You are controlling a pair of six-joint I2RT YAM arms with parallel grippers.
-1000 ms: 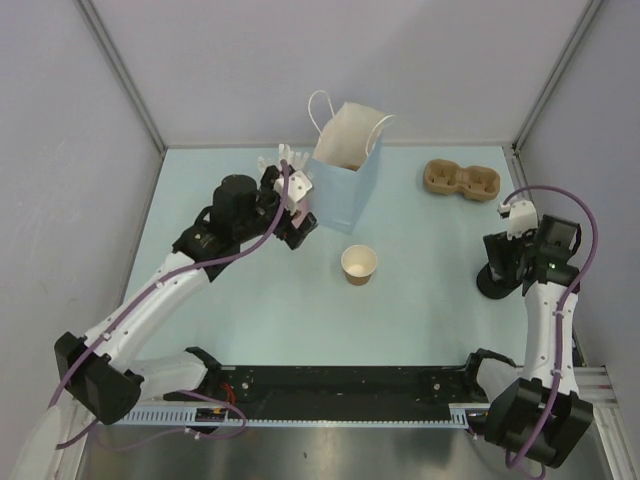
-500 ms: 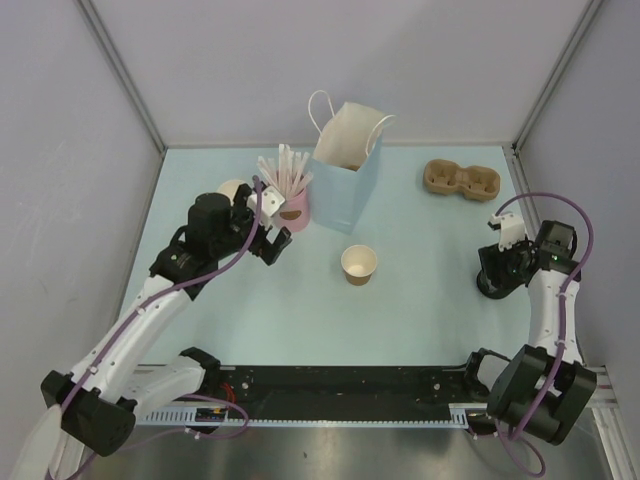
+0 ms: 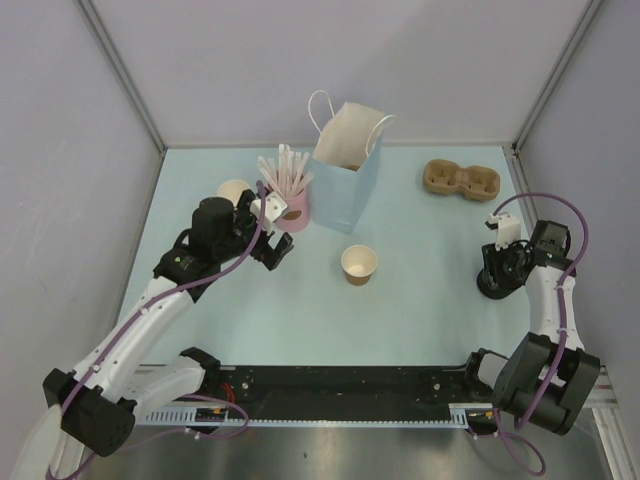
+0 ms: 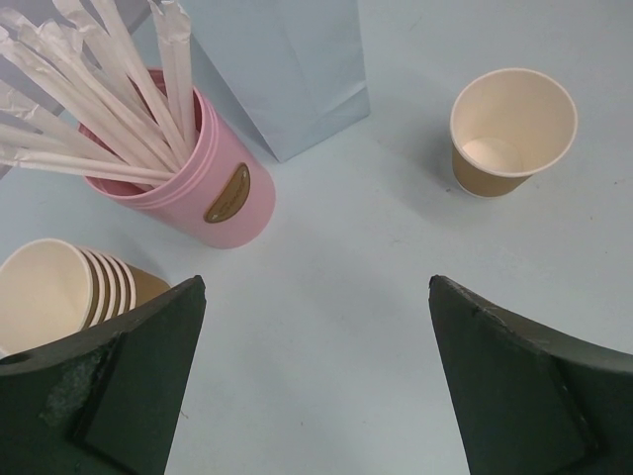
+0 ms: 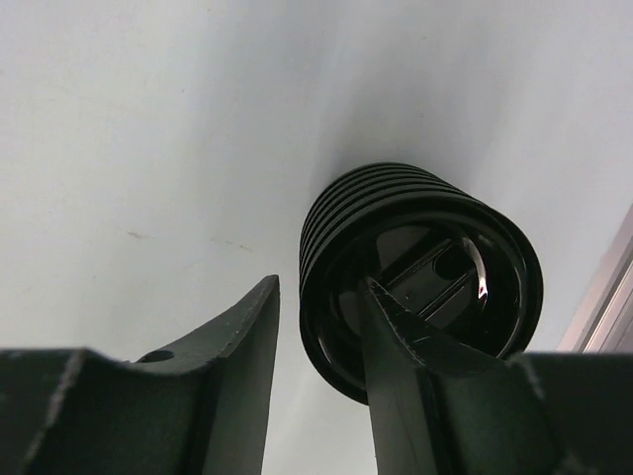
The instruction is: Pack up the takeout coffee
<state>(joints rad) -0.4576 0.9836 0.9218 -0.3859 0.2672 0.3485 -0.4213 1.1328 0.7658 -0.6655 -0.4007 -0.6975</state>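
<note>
Right tool (image 5: pixel 321 285) part open, straddling the black lid stack (image 5: pixel 415 188) rim without yet pinching, so nip only the top lid and lift straight; lidless kraft cup (image 3: pixel 359 264) sits on the table (image 3: pixel 420 320) near the paper bag (image 3: pixel 345 180), left tool (image 4: pixel 315 287) spread wide, empty.

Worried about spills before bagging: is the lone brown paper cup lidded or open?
Open. The brown paper cup stands upright, rim uncovered, its cream inside visible down to the bottom.
</note>
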